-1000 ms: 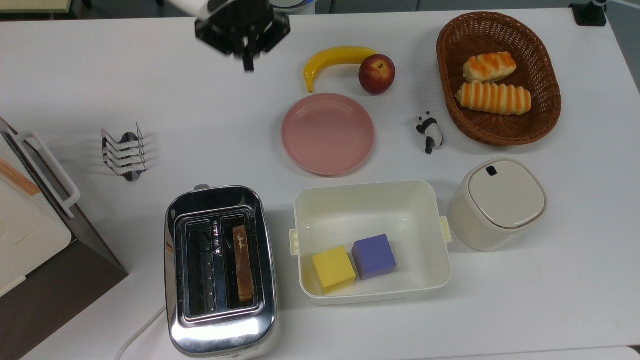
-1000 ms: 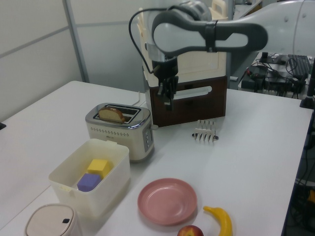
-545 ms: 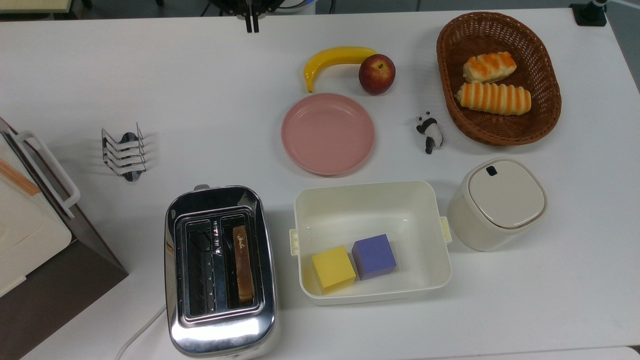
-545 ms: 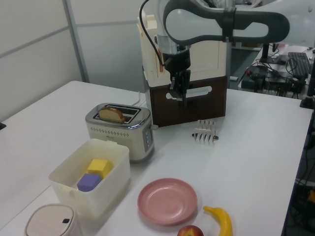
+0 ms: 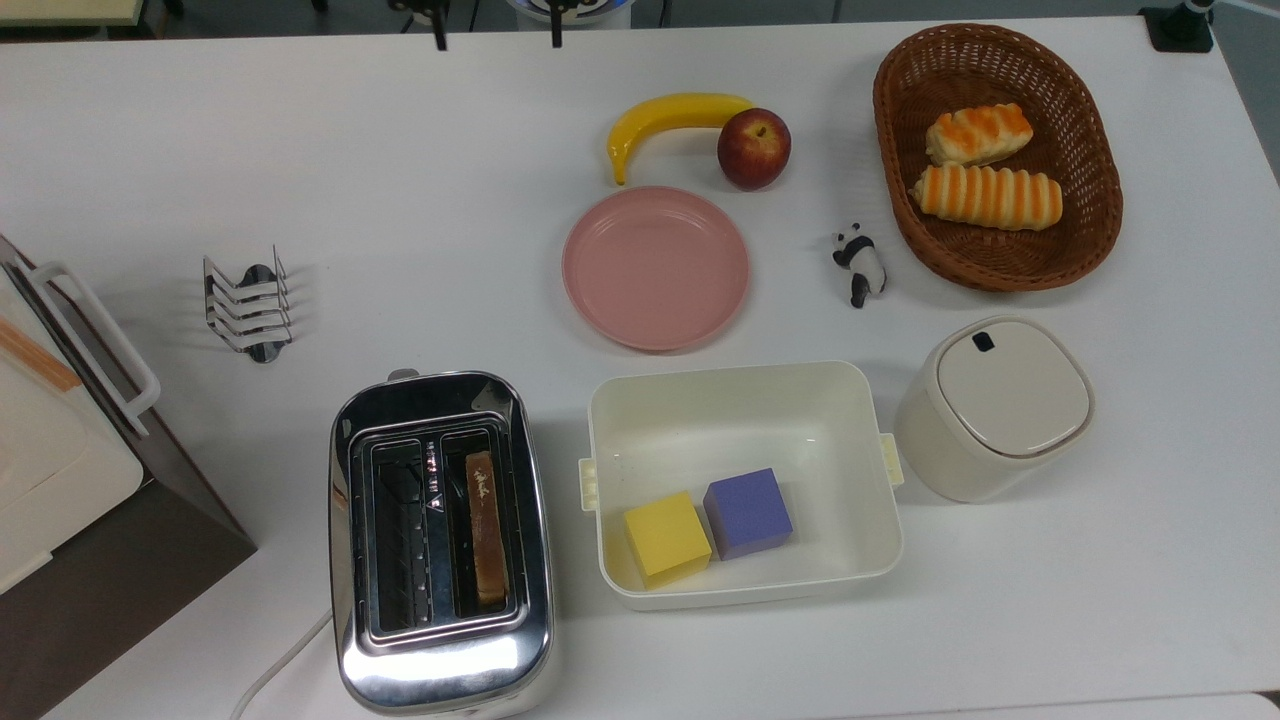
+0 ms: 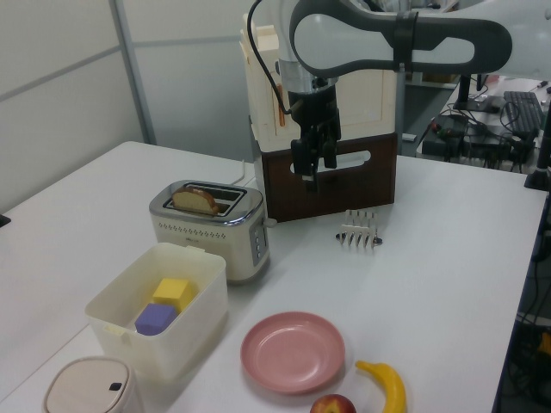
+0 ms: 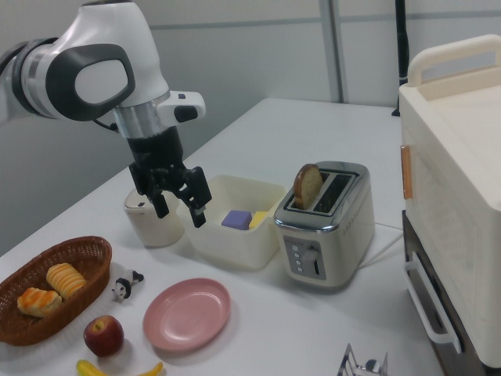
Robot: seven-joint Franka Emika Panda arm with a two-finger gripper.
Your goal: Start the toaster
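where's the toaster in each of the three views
Top view: the toaster sits low and left of centre, slots facing up.
Left view: toaster at left of centre, in front of the brown-and-white appliance.
Right view: toaster right of centre, lever end facing the camera.
Shared landmark: the cream bin holding the yellow and purple blocks stands right beside it in all three.

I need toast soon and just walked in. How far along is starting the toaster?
Done: a bread slice stands high in one slot of the toaster. In hand: nothing; the gripper hangs open above the table, apart from the toaster. Left: reach the lever on the toaster's end and press it down.
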